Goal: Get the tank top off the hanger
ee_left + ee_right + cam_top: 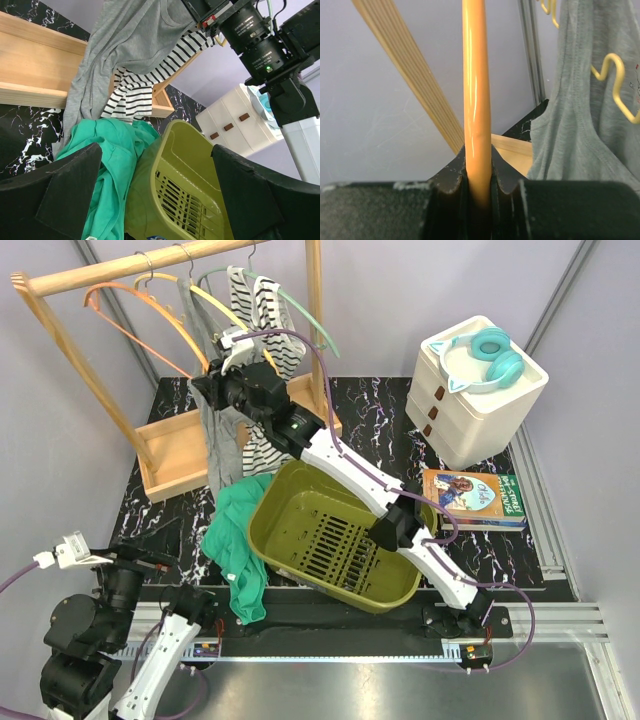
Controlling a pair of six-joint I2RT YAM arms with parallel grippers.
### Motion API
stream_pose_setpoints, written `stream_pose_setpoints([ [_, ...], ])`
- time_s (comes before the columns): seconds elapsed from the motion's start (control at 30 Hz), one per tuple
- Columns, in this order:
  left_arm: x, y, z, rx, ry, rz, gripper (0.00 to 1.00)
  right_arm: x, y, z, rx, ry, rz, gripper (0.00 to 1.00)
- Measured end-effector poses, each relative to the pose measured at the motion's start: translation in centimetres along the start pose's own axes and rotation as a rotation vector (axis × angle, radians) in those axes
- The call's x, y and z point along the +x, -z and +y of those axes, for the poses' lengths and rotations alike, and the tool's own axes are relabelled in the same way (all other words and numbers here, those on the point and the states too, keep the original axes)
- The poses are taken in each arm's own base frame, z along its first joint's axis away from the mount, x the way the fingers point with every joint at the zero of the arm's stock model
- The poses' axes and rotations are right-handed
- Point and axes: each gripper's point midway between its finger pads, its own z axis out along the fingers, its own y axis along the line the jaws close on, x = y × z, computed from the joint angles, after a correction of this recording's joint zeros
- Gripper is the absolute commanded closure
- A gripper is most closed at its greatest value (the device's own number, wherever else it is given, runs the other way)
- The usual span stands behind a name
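Note:
A grey tank top (214,435) hangs from a yellow hanger (236,316) on the wooden rack (150,266). It also shows in the left wrist view (125,45) and in the right wrist view (575,130), where the yellow hanger (620,85) pokes through it. My right gripper (222,367) is up at the rack, just left of the tank top. It (479,180) is shut on an orange hanger bar (476,75). My left gripper (150,562) is low at the near left. It (160,195) stands open with nothing between its fingers.
A black-and-white striped garment (262,300) hangs on a green hanger beside the tank top. An olive basket (275,512) sits mid-table, with a green garment (235,535) lying beside its left side. White drawers (480,405) with teal headphones (487,352) and a book (472,498) stand at the right.

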Motion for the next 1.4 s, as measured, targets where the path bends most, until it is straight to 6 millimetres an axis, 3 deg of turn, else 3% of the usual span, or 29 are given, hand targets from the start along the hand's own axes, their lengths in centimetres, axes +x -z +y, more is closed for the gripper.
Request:
stream_pose_setpoints([
  [0.2,0.3,0.0,-0.1,0.008,-0.007,0.013,0.01,1.1,-0.8,-0.7,0.001,-0.007,-0.013,0.96],
  [0.37,0.8,-0.4,-0.3,0.012,-0.029,0.047,0.01,1.1,-0.9,-0.4,-0.008,-0.029,-0.017,0.50],
  [0.47,1.7,-1.2,-0.4,0.000,-0.048,0.097,0.01,2.1,-0.8,-0.5,0.001,-0.040,0.013,0.32],
  [0.53,2.6,-2.0,-0.4,-0.015,-0.059,0.143,0.01,3.2,-0.4,-0.5,0.016,-0.048,0.059,0.26],
  [0.57,3.2,-2.4,-0.4,-0.024,-0.065,0.169,0.01,3.8,-0.1,-0.4,0.022,-0.053,0.084,0.17],
  [0.67,4.8,-3.5,0.2,-0.069,-0.069,0.238,0.01,5.3,1.5,-0.3,0.048,-0.063,0.168,0.08],
  [0.73,5.9,-4.1,0.8,-0.115,-0.054,0.282,0.01,5.8,3.3,-0.1,0.073,-0.060,0.222,0.06],
  [0.83,7.9,-4.8,2.2,-0.216,-0.019,0.354,0.01,4.9,6.0,0.4,0.100,-0.052,0.254,0.03],
  [1.03,11.5,-6.0,5.7,-0.502,0.029,0.486,0.01,-0.9,13.9,2.2,0.127,-0.058,0.213,0.00],
  [1.17,13.6,-6.9,7.3,-0.660,0.033,0.560,0.01,-4.1,20.3,1.7,0.147,-0.091,0.160,0.00],
  [1.27,15.3,-7.4,8.5,-0.752,0.048,0.604,0.01,-4.8,24.2,1.1,0.159,-0.116,0.136,0.01],
  [1.4,18.9,-7.0,11.2,-0.874,0.078,0.697,0.01,-4.2,28.8,0.1,0.170,-0.151,0.134,0.00],
])
